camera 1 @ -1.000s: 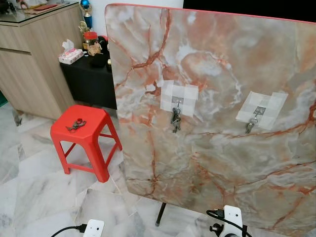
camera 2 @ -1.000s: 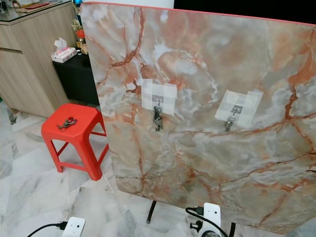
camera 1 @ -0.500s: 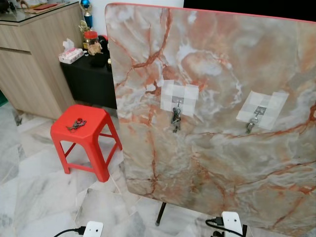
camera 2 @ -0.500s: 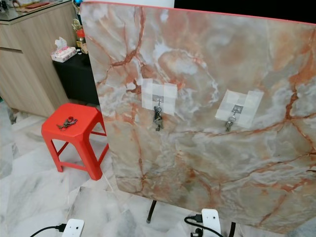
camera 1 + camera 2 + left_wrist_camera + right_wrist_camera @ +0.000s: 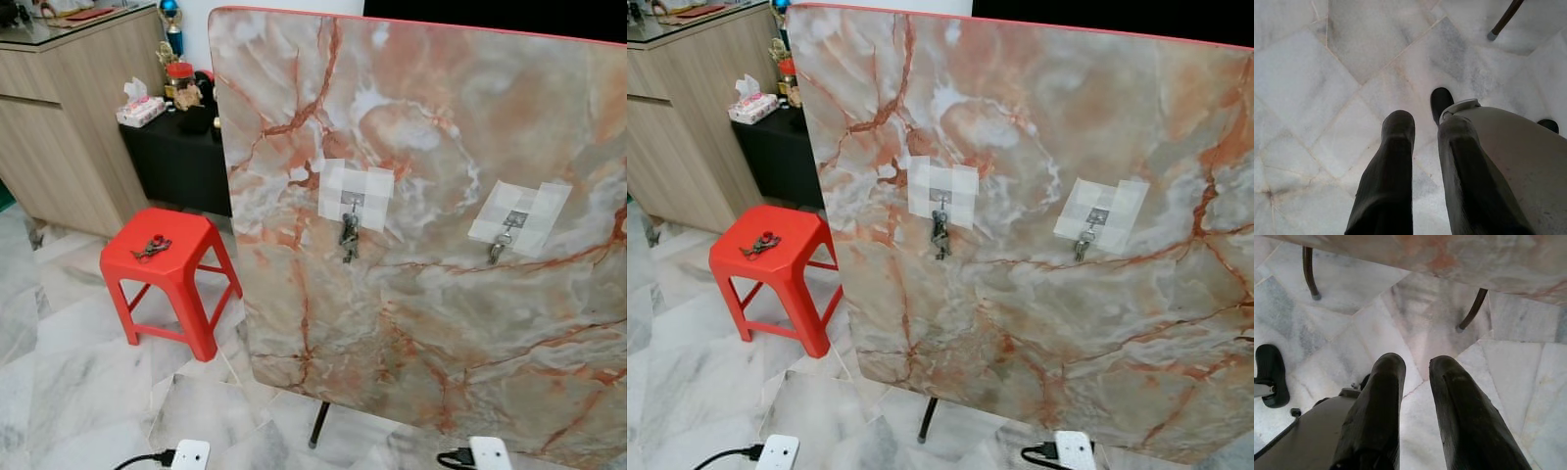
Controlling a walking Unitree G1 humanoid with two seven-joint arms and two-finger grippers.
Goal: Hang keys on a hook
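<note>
A bunch of keys (image 5: 152, 245) with a red tag lies on top of a red plastic stool (image 5: 186, 269) at the left. A marble-patterned board (image 5: 431, 196) stands upright before me, with two metal hooks taped on it. On the left hook (image 5: 351, 202) hangs a bunch of keys (image 5: 349, 236); a small bunch of keys dangles from the right hook (image 5: 514, 219). Both arms hang low beside my body. My left gripper (image 5: 1425, 128) points at the floor, slightly open and empty. My right gripper (image 5: 1418, 364) is also slightly open and empty, above the floor by the board's legs.
A wooden cabinet (image 5: 69, 108) stands at the far left. Next to it, a low black table (image 5: 181, 147) carries a tissue box (image 5: 140, 106) and jars. The board's thin dark legs (image 5: 1309, 274) rest on the marble floor (image 5: 69, 382).
At the bottom of the eye views, the right wrist has shifted to the right. The keys and the board have not moved.
</note>
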